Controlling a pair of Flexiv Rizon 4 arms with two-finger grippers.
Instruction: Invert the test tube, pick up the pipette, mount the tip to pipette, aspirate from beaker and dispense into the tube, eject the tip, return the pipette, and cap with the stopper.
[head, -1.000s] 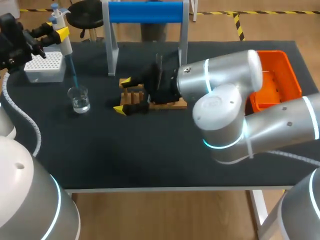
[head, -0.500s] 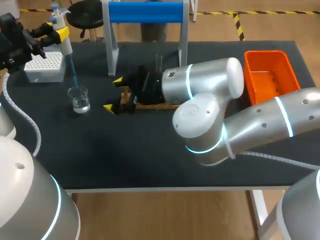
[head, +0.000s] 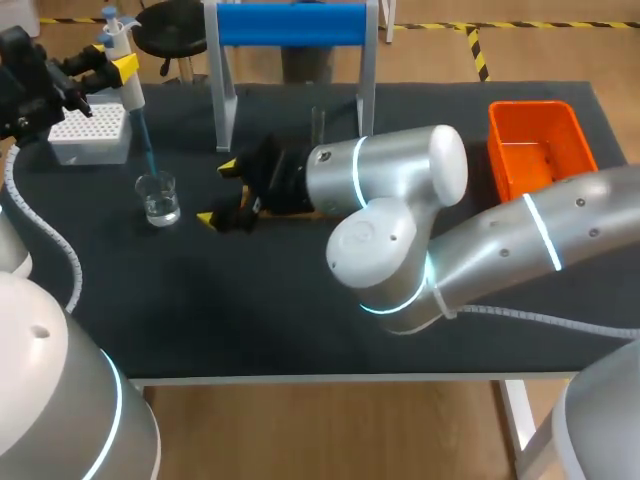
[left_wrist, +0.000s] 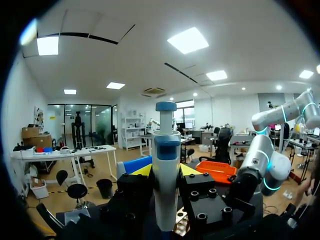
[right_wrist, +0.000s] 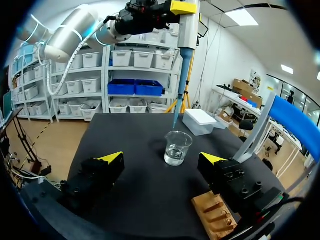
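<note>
My left gripper (head: 120, 68) is shut on the white and blue pipette (head: 127, 85), at the table's far left. The pipette's blue tip (head: 146, 150) points down, ending just over the mouth of the glass beaker (head: 158, 197), which holds some clear liquid. My right gripper (head: 218, 191) is open and empty, just right of the beaker. In the right wrist view the beaker (right_wrist: 177, 148) stands ahead of the open right gripper (right_wrist: 161, 159), with the pipette (right_wrist: 187, 30) above it. A clear test tube (head: 318, 122) stands upright in the wooden rack (head: 330, 211), mostly hidden by my right arm.
A white tip box (head: 90, 133) sits at the far left, behind the beaker. A blue-topped stand (head: 290, 25) with white legs rises at the back middle. An orange bin (head: 535, 150) is at the back right. The rack (right_wrist: 215, 217) lies under my right finger.
My right arm has swung left, carrying its open gripper off the rack toward the beaker. The left arm and pipette have stayed still.
</note>
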